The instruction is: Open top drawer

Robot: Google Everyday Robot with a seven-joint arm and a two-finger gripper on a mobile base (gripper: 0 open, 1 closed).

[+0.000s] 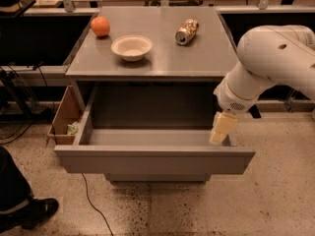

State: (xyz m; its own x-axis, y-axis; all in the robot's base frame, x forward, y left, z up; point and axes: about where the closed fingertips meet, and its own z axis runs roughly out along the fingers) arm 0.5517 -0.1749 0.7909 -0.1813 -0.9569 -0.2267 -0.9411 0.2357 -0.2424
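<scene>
As it stands pulled far out from under the cabinet top, the top drawer (152,160) is seen open, with its wide grey front panel nearest to the camera and its grey bottom and side walls in view. At the right front part of the drawer, the gripper (219,132) is held low, pointing downward, just beside the right side wall and behind the front panel. Whether the gripper is spread or pressed together cannot be told, and it cannot be told if the drawer is touched by it. The gripper is carried by a thick white arm (275,58), which comes in from the right edge and is bent down next to the right side of the cabinet (197,58).

On the grey cabinet top three things are placed, well apart from one another: an orange (100,26) at the rear left, a white bowl (131,47) upright near the middle, and a can (186,31) laid on its side at the rear right.

To the left of the drawer, a brown cardboard box (63,113) is set on the speckled floor (275,200), touching or almost touching the drawer side. A thin cable (94,203) is laid on the floor below the drawer front. At the lower left corner a dark shoe (34,211) is seen.
</scene>
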